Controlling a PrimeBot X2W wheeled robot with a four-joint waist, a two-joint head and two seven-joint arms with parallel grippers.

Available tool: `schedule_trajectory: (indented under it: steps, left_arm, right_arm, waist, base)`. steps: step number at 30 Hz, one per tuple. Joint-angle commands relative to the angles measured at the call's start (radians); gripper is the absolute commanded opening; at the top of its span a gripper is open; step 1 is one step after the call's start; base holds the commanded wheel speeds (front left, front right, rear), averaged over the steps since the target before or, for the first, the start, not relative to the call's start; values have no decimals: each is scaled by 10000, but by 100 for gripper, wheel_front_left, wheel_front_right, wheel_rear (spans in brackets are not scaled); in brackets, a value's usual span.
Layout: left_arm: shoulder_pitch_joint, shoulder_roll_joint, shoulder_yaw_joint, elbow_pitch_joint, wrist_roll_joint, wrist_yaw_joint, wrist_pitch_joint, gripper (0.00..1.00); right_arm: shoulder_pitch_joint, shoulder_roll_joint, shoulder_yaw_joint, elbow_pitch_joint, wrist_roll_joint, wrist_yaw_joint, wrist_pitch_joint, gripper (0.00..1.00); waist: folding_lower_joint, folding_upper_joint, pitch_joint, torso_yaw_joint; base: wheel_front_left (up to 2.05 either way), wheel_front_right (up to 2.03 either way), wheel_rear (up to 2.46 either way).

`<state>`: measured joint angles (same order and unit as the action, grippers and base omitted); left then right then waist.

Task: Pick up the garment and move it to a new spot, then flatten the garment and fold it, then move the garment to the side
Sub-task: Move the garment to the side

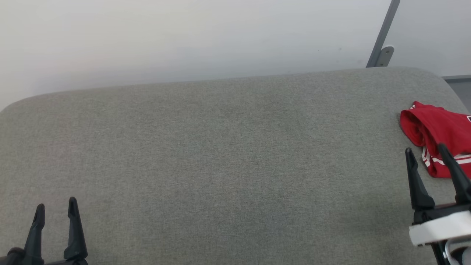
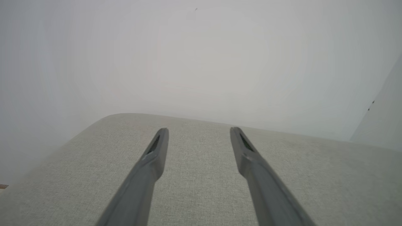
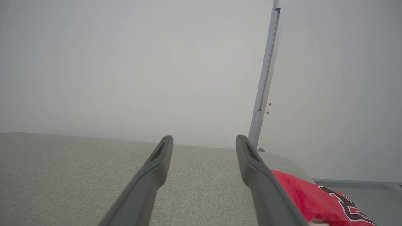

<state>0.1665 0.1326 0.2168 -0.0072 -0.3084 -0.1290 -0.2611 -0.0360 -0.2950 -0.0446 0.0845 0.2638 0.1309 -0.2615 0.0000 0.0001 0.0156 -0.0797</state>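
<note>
Our left claw [image 1: 56,203] and right claw [image 1: 425,148] both stood apart, holding nothing. The garment [image 1: 430,125] lay bunched just beyond the right claw, toward its outer side, well apart from the left claw. We judged that this fitted either a heap to be picked up or a folded bundle set aside, so we named no move. Ahead of both claws stretched a grey upholstered surface [image 1: 220,165], then a pale wall [image 1: 184,36] and a metal post [image 1: 382,33].

Black white-outlined lettering [image 3: 347,205] on red garment [image 3: 298,191], partly cut off, unreadable
</note>
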Motion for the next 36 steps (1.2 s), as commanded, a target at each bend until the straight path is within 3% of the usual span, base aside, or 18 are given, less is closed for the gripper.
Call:
schedule_trajectory:
  steps: [1, 20, 36]
  left_arm:
    - [92, -12, 40, -50, -61, -16, -51, 100]
    - [82, -397, -308, -178, 143, -16, -51, 100]
    - [-33, -252, -523, 18, 445, -16, -51, 100]
  right_arm:
    - [169, 41, -54, -72, -40, -2, -45, 100]
    - [1539, 1101, -426, -1280, -520, -2, -46, 100]
    - [1668, 1283, -427, -1423, -748, -2, -46, 100]
  waist:
    - [0, -1, 0, 17]
    - [0, -1, 26, 204]
    - [0, -1, -13, 156]
  base:
    - [0, 0, 0]
    - [0, 0, 0]
    - [0, 0, 0]
